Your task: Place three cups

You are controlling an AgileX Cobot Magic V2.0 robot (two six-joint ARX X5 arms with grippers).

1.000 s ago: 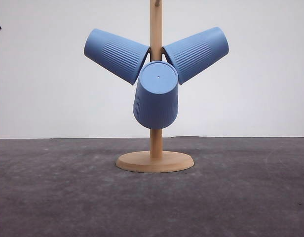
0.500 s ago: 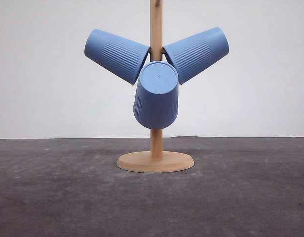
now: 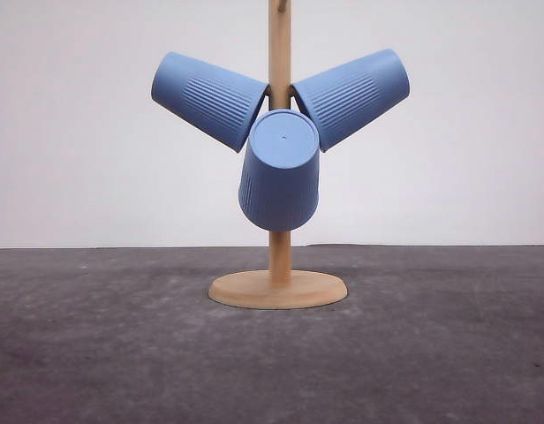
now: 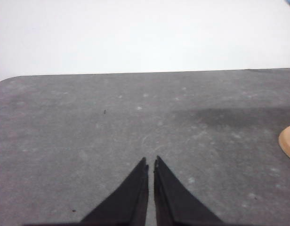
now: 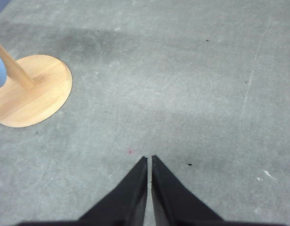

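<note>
Nearest, I check my own tools first: the left gripper point(image 4: 150, 162) hangs over bare grey table point(image 4: 88, 122) with its jaws drawn together to a hairline slit, nothing between them; the right gripper point(image 5: 149, 160) is the same, jaws nearly touching, empty, poised above the tabletop a little way from the wooden stand's round base point(image 5: 39, 94). From the left wrist I catch just the edge of that base at the frame's side. Looking further out over the table from the front, the wooden stand point(image 3: 278, 256) sits mid-table, upright on its disc, and all three cups are on it. The front cup point(image 3: 279, 172) hangs toward me, flat base facing the camera, mouth angled down and back. Behind it, the left cup point(image 3: 208, 97) and the right cup point(image 3: 351, 95) slant outward and upward from the post, mouths inward at the pole, bases out. None touches the table. My judgement: the placing looks finished, since three cups are hung and neither gripper carries anything; what may remain is only to park the arms. Labels: I read no brand, print or writing on cups, stand or table; the front cup's base shows only a small centre dot.
</note>
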